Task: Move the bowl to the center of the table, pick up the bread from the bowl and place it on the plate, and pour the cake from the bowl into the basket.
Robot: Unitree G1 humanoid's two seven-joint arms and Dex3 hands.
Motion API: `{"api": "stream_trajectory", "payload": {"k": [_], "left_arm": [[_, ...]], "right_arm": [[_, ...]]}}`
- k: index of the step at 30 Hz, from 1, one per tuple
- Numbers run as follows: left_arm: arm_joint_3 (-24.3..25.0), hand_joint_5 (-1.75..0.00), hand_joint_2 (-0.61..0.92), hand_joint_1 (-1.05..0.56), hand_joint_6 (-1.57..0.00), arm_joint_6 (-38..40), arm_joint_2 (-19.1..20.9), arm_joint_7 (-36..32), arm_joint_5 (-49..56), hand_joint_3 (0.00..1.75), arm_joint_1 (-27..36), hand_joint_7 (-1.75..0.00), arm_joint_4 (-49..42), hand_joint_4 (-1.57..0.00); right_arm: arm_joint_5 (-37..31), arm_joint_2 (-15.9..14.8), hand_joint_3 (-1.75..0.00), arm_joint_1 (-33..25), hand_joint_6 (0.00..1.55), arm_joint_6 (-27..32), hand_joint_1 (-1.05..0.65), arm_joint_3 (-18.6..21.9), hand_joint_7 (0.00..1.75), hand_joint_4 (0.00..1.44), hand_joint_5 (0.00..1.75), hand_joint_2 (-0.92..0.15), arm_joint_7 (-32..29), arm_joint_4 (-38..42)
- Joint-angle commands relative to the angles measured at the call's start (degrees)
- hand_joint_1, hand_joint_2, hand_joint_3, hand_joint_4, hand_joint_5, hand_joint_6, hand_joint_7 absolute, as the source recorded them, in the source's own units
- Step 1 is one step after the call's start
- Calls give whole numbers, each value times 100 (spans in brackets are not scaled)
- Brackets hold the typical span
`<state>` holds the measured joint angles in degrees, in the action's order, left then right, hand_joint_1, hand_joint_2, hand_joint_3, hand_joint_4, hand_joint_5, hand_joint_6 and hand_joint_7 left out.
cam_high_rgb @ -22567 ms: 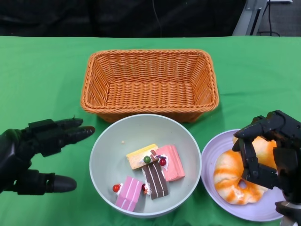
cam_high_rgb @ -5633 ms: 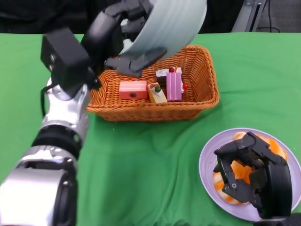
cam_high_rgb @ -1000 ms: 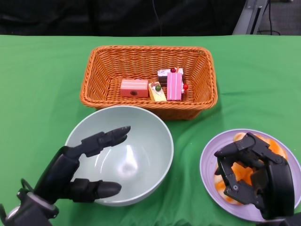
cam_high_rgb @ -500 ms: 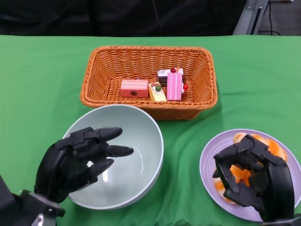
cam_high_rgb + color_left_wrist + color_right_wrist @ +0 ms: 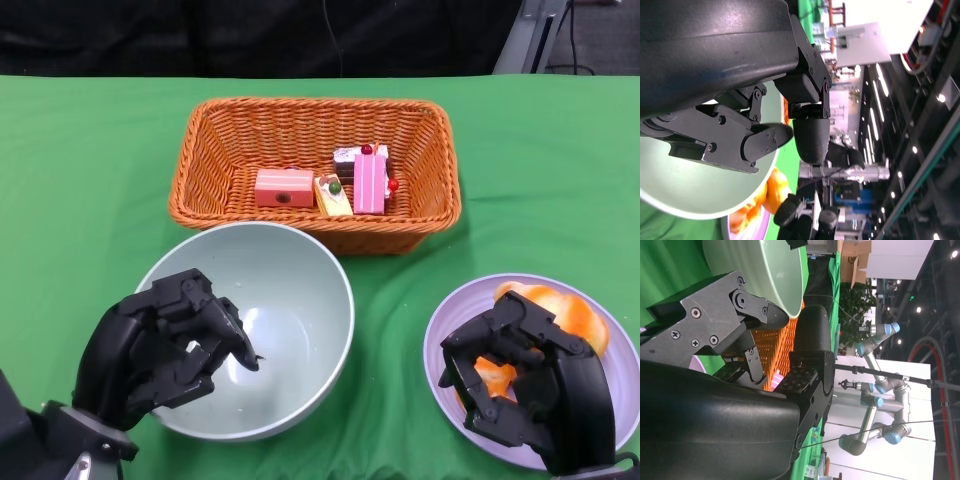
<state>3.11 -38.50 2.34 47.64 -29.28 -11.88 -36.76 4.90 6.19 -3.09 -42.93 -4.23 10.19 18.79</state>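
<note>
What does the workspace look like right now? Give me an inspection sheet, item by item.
Surface: green tablecloth over the table, lightly wrinkled by the bowl.
Bowl: pale green bowl upright, near the front, empty.
Basket: orange wicker basket behind the bowl, holding the cake pieces.
Plate: lilac plate at front right, with the orange bread on it.
Clutter: nothing seen.
Left hand: left hand at the bowl's near rim, fingers curled in, holding nothing.
Right hand: right hand over the plate, fingers curled above the bread; grip cannot be told.
Cables: a dark cable hangs behind the table.
Surroundings: dark backdrop; wrist views show a hall with other robot arms.
</note>
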Motion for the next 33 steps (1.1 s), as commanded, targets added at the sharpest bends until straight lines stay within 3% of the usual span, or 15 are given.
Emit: {"api": "stream_trajectory", "payload": {"k": [1, 5, 12, 15, 18, 33], "left_arm": [[36, -155, 68, -7, -74, 104, 90, 56, 152, 94, 153, -139, 326, -72], [-24, -158, 88, -7, -68, 421, 124, 39, 228, 60, 251, -141, 779, -66], [-255, -155, 76, -8, -71, 791, 120, -285, 687, 78, 566, -139, 1864, -70], [-372, -155, 62, -7, -74, 972, 108, -414, 771, 102, 766, -136, 2330, -74], [-471, -157, 54, -9, -75, 1103, 148, -472, 825, 115, 943, -135, 2714, -74], [-618, -159, 46, -9, -77, 1277, 239, -626, 973, 127, 1181, -136, 3209, -75]], "right_arm": [[-68, -26, -90, -81, 74, 150, -10, -87, 119, 75, 152, -56, -7, -321], [-76, -95, -81, -156, 77, 447, -18, -220, 114, 78, 148, -59, 58, -787], [-34, -189, -85, -568, 83, 1151, -22, -522, 109, 83, 143, -53, 196, -1908], [-30, -271, -79, -746, 81, 1325, -24, -655, 111, 81, 146, -56, 284, -2280], [3, -340, -81, -907, 80, 1577, -22, -791, 111, 81, 145, -56, 353, -2632], [-5, -420, -93, -1122, 80, 2135, -22, -1023, 110, 82, 144, -50, 336, -3161]]}}
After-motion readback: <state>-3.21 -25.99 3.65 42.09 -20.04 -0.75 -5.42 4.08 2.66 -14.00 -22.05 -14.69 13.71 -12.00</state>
